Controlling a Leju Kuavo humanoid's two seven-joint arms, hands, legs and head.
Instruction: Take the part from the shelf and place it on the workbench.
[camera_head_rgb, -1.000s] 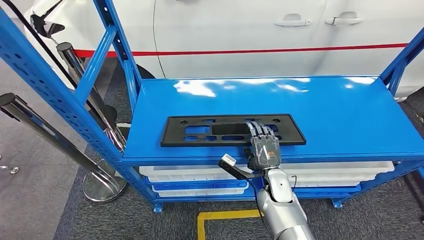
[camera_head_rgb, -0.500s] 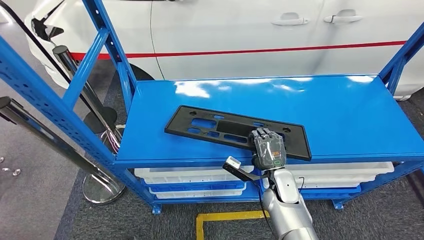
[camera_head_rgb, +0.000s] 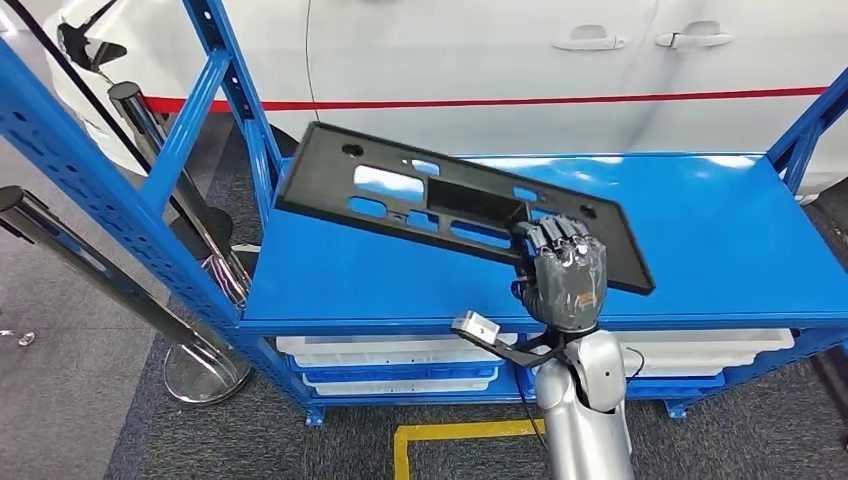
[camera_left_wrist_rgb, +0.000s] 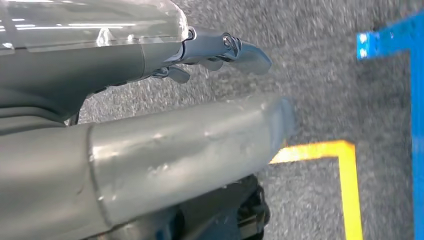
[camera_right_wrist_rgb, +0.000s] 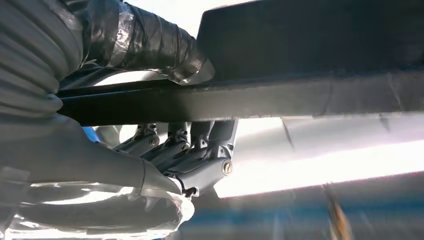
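The part is a long black flat plate with cut-outs (camera_head_rgb: 440, 200). It hangs tilted above the blue shelf top (camera_head_rgb: 720, 240), its left end raised highest. My right hand (camera_head_rgb: 565, 280) grips the plate's near right edge, fingers curled over the top. In the right wrist view the plate's dark edge (camera_right_wrist_rgb: 310, 50) lies across the hand, with the fingers (camera_right_wrist_rgb: 190, 150) wrapped on one side of it. My left hand (camera_left_wrist_rgb: 190, 145) hangs over grey carpet, its fingers (camera_left_wrist_rgb: 225, 47) stretched out and holding nothing.
A white car with a red stripe (camera_head_rgb: 480, 60) stands right behind the shelf. Blue uprights (camera_head_rgb: 80, 170) and chrome posts (camera_head_rgb: 190, 220) stand at the left. White bins (camera_head_rgb: 400, 350) sit under the shelf top. A yellow floor marking (camera_head_rgb: 450, 435) lies beside my right arm.
The plate lay flat on the shelf, then slid and turned, and now is lifted clear and tilted. My right hand rose with it.
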